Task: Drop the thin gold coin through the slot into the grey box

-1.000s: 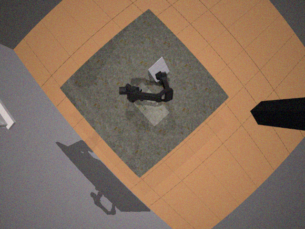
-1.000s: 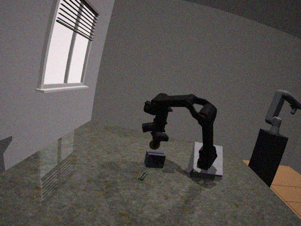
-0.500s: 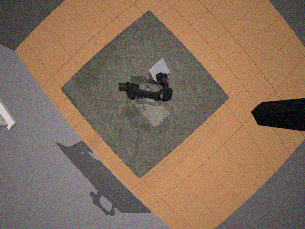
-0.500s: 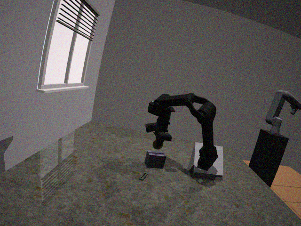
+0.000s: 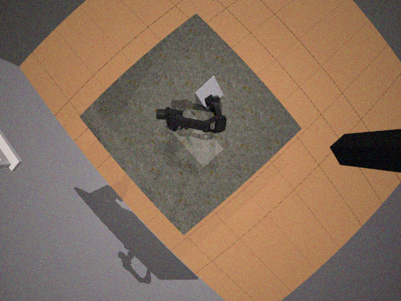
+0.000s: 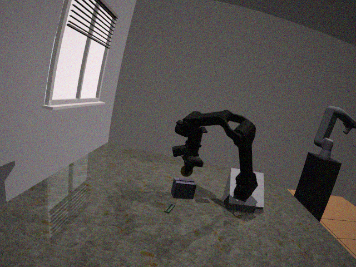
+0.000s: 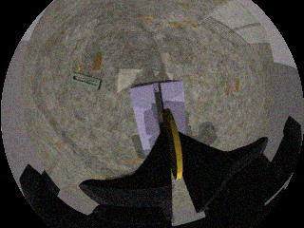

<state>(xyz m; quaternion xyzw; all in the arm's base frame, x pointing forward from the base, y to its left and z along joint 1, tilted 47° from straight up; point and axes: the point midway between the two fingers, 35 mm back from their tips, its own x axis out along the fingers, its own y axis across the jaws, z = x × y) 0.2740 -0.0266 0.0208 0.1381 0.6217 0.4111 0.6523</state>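
Note:
The gold coin [image 6: 186, 171] [image 7: 177, 151] is on edge between the fingertips. My gripper [image 6: 187, 166] is shut on it, pointing down above the grey box. The grey box [image 6: 183, 189] [image 7: 178, 93] stands on the table, lid up. Its dark slot [image 7: 159, 99] runs away from the coin's far edge in the wrist view, with the coin turned slightly against the slot's line. In the exterior view a gap shows between the coin and the lid. The green holder [image 6: 169, 208] [image 7: 86, 81] [image 5: 188, 140] is empty. The box is hidden under the arm in the top view.
The arm's pale base plate [image 5: 211, 87] [image 6: 259, 186] stands to the right of the box in the exterior view. The stone-patterned table [image 5: 145, 155] [image 6: 120, 241] carries window reflections. A second arm [image 6: 325, 129] stands on a dark pedestal [image 6: 317, 183] beyond the table.

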